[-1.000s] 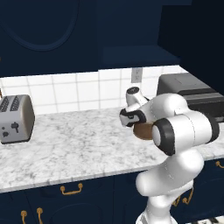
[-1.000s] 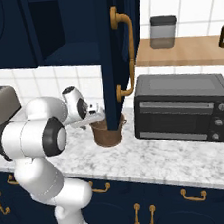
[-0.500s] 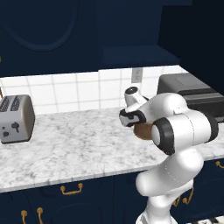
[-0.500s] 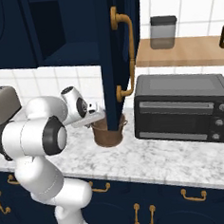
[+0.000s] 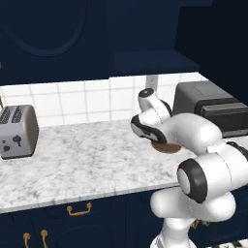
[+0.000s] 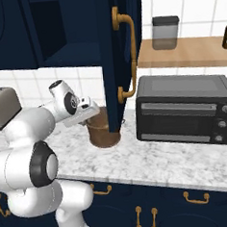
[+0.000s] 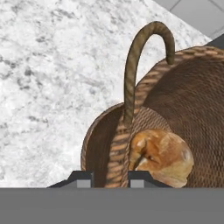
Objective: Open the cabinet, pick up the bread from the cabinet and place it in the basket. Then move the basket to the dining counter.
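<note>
I see my gripper (image 7: pixel 106 178) clenched on the basket (image 7: pixel 175 109) rim with the bread (image 7: pixel 162 156) inside; lifting by 1 side could tip it.

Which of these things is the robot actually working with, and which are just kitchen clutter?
In the job: the basket, the bread lying inside it, the open cabinet, the gripper closed on the basket's rim.

Just standing about: toaster, black oven, jar and bottle on the shelf.

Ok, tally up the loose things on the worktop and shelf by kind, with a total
Basket: 1
Bread in the basket: 1
Toaster: 1
Toaster oven: 1
Jar on the shelf: 1
Bottle on the shelf: 1
Total: 6
</note>
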You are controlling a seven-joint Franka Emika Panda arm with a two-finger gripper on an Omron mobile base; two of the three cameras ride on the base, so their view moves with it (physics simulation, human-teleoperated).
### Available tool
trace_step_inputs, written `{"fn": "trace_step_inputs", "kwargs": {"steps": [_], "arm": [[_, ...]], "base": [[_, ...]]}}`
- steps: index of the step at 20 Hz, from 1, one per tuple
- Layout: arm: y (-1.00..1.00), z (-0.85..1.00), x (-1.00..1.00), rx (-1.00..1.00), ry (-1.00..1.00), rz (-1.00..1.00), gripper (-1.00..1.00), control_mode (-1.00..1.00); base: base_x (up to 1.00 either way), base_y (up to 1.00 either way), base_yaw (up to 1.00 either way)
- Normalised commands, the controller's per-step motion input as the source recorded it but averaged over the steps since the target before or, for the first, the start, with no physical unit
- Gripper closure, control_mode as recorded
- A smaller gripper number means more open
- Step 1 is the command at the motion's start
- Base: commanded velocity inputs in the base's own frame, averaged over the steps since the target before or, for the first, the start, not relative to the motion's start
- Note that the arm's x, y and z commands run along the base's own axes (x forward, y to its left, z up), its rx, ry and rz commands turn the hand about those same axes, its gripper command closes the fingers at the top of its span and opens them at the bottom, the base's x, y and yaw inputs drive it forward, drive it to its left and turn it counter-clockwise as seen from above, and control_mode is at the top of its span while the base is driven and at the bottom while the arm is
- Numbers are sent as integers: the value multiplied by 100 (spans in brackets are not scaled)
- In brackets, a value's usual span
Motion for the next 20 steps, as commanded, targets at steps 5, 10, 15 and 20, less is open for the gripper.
{"fn": "trace_step_inputs", "kwargs": {"steps": [5,10,15,20], "arm": [[8,96,-70,-8,-1,12,100,-100],[6,76,-55,-7,-2,13,100,-100],[20,59,-34,-13,-3,8,100,-100],[19,20,-26,-11,-4,4,100,100]], "base": [[0,0,0],[0,0,0],[0,0,0],[-9,2,0]]}}
